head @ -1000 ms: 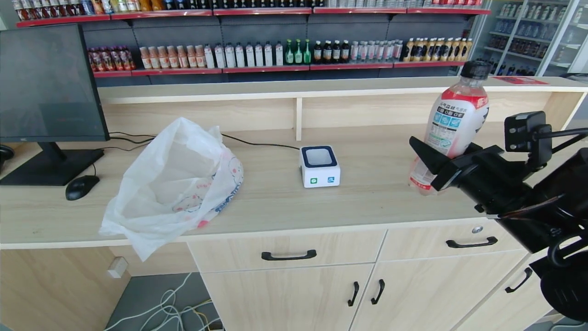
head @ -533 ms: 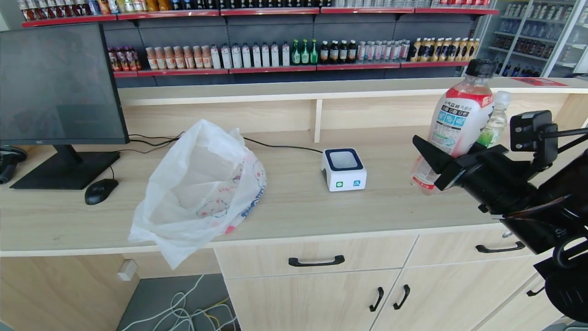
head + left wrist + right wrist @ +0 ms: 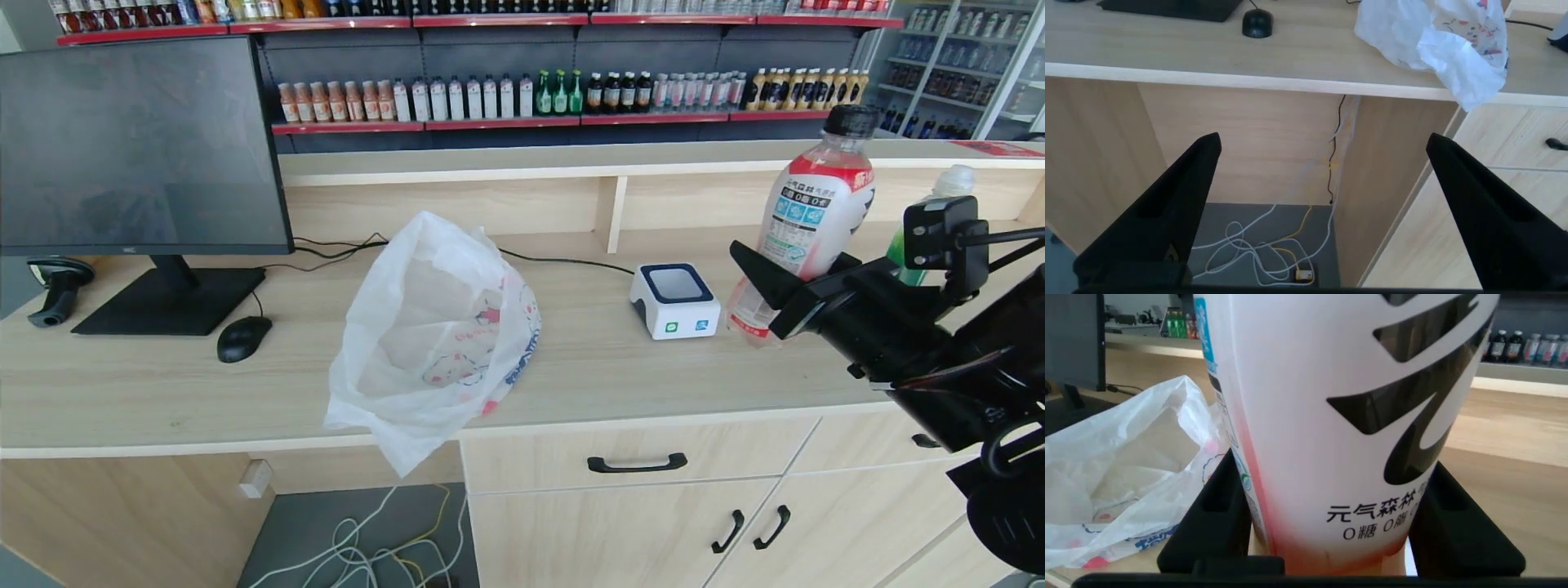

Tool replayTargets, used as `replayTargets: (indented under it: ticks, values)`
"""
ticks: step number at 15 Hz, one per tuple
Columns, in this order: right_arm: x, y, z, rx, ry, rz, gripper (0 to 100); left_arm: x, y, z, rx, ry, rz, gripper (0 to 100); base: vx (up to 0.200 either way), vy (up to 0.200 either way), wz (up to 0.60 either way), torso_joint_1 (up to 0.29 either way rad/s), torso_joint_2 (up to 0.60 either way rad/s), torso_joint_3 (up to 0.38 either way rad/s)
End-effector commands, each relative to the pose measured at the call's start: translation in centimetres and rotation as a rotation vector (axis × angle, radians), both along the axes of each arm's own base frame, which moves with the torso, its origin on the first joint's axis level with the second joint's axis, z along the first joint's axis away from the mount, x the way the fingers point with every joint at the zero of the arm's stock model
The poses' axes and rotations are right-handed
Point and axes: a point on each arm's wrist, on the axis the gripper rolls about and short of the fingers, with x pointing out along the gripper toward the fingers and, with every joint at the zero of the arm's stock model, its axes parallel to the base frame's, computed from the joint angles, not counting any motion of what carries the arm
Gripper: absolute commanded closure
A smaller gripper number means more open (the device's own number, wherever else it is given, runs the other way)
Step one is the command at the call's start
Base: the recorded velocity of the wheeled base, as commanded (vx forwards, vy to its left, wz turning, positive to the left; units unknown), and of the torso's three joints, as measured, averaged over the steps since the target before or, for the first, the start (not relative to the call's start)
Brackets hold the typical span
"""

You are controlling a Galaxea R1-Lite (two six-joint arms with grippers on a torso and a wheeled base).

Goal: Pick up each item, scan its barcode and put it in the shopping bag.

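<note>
While the left hand (image 3: 1323,140) is held out before the front edge of the tabletop (image 3: 122,392) with its fingers spread wide and nothing between them, loose cables (image 3: 1266,245) lie on the floor beneath it. At the far left of the tabletop a handheld scanner (image 3: 55,287) stands just beside the foot of a dark monitor (image 3: 139,147), and a black mouse (image 3: 243,338) lies in front of that foot. Near the middle sits the shopping bag (image 3: 433,327), white and thin, its mouth gaping toward the front and one corner drooping over the edge. To its right, apart from it, is a small white barcode reader (image 3: 676,300) with a dark-rimmed window on top and a cable running off behind the bag. Just right of the reader, the right hand (image 3: 788,261) is closed around the lower body of a bottle (image 3: 808,220) with a black cap, held nearly upright; whether its base touches the wood I cannot tell. A green bottle (image 3: 939,204) stands behind the arm.
</note>
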Motion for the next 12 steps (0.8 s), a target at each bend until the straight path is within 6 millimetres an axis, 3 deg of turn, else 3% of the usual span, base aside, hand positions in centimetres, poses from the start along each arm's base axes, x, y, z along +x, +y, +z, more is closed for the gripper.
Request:
replayTargets:
  ticks: [1, 5, 12]
  values:
    - [0.06, 0.0, 0.03, 0.0, -0.002, -0.001, 100, 0.01, 0.0, 0.01, 0.0, 0.0, 0.001, 0, 0.0, 0.0, 0.0, 0.0, 0.0, 0.0]
    - [0.07, 0.09, 0.21, 0.003, -0.01, 0.002, 100, 0.0, 0.0, 0.01, -0.001, -0.001, 0.001, 0, 0.0, 0.0, 0.0, 0.0, 0.0, 0.0]
    - [-0.09, 0.1, 0.2, 0.002, -0.008, 0.005, 100, 0.01, 0.0, 0.01, 0.0, 0.0, 0.001, 0, 0.0, 0.0, 0.6, 0.003, 0.0, 0.002]
